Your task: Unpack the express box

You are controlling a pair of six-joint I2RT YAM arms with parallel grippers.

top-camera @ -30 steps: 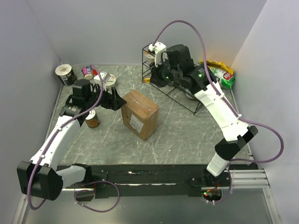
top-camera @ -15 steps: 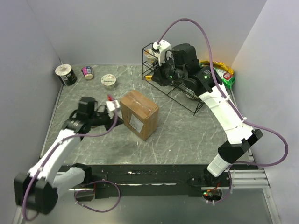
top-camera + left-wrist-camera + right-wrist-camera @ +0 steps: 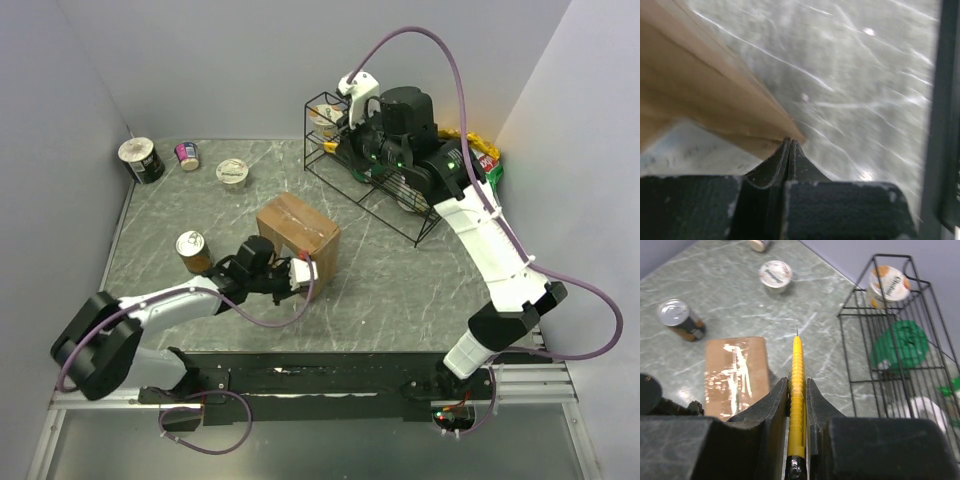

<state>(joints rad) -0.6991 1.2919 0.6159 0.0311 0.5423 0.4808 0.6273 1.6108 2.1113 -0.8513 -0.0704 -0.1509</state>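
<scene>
Express box [image 3: 298, 230] sits mid-table, upright, top flaps taped shut. The white label on its near side is mostly hidden behind the left arm in the top view. In the left wrist view it is only a pale blurred patch, no text readable.

Left gripper [image 3: 790, 146]: fingers pressed together, nothing between them, tips right at the box's low near corner. Contact is hard to confirm, the view is blurry.

Right gripper [image 3: 797, 384] is up at far right by the wire rack [image 3: 875, 347], pinching a yellow pen-like tool [image 3: 796, 362] with its thin tip pointing out. The rack is cut off at the frame edge.

A cup [image 3: 887, 284] in the rack has orange print, illegible. The can [image 3: 192, 251] left of the box has no readable brand. The snack bags [image 3: 482, 160] at far right are partly hidden by the right arm.
</scene>
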